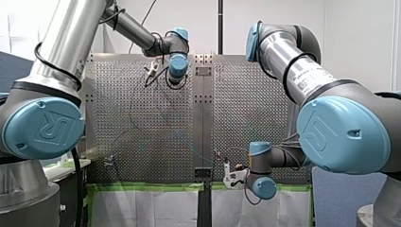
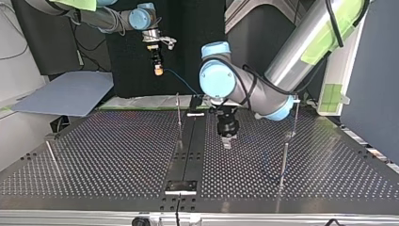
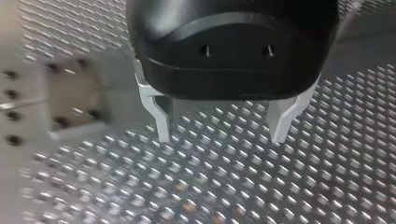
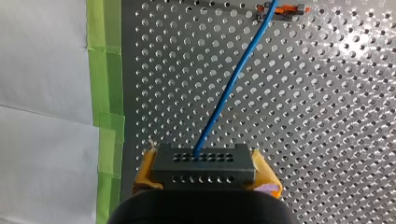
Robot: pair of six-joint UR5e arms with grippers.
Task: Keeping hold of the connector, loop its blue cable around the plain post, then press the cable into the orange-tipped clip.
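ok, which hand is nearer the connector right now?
Right. My right hand is clamped on the connector; my left hand hangs open over the table, well away from it.

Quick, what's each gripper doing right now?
My left gripper: open, holding nothing.
My right gripper: closed on the connector of the blue cable.

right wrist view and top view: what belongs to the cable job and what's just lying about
Job: connector, blue cable, orange-tipped clip, my right gripper, upright posts.
Lying about: green tape, white sheet, grey board.
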